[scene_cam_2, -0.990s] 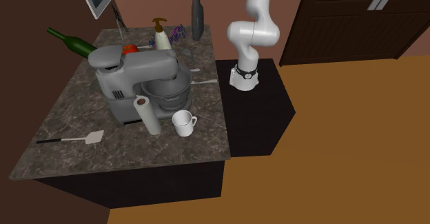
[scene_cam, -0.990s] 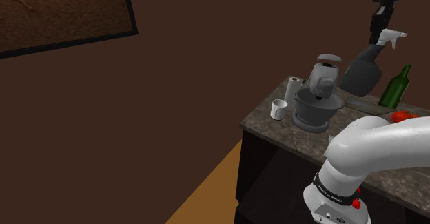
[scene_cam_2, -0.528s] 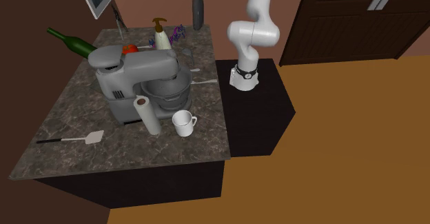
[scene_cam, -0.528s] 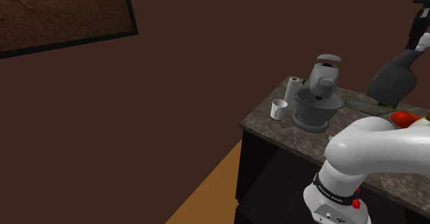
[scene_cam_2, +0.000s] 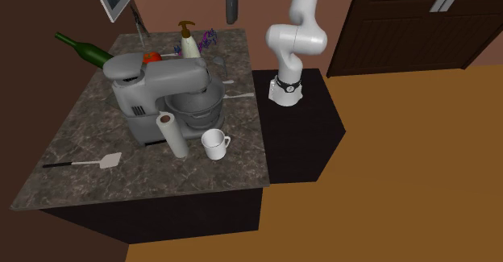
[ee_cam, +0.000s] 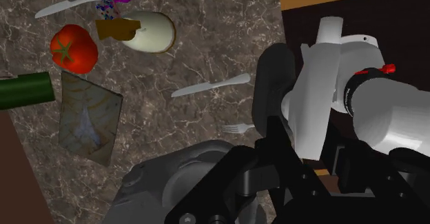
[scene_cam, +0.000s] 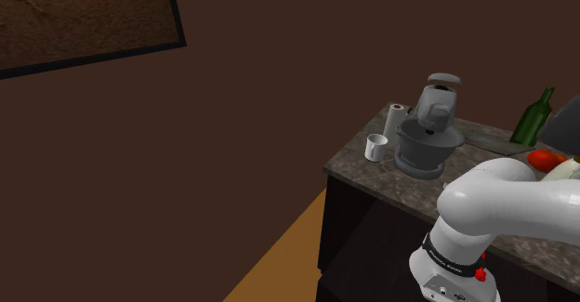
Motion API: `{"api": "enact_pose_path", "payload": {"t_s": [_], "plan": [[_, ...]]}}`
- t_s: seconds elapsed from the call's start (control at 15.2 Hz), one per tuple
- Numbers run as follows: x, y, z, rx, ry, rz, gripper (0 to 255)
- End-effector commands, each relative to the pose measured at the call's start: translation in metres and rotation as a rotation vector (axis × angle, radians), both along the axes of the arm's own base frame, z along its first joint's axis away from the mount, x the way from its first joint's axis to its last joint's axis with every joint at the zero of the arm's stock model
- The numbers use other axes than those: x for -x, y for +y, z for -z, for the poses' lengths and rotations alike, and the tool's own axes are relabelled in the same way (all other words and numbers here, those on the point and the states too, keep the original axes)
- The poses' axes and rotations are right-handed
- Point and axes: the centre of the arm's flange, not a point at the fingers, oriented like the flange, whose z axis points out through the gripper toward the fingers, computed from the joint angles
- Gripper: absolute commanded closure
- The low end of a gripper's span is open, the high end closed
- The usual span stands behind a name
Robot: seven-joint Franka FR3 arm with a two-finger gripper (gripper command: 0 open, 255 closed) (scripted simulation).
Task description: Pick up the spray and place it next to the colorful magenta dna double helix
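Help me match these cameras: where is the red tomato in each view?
Shoulder view: tomato near the right edge, just below the green bottle.
Second exterior view: far end of the counter, right of the bottle.
Wrist view: on the counter, close beside the bottle.
Shared landmark: the green bottle.

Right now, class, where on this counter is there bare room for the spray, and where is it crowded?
Bare marble: between the soap dispenser and the counter edge nearest the arm; the far end past the mug and spatula. Crowded around the helix, tomato and stand mixer.
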Motion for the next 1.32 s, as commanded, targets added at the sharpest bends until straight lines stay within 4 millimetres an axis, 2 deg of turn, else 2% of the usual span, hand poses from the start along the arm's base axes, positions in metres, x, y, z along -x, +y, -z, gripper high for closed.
{"api": "enact_pose_path", "payload": {"t_s": [0.0,1.25], "plan": [[0.028,0.004,-0.002,0.000,0.001,0.000,255],[0.279,0.010,-0.003,0.000,0.001,0.000,255]]}}
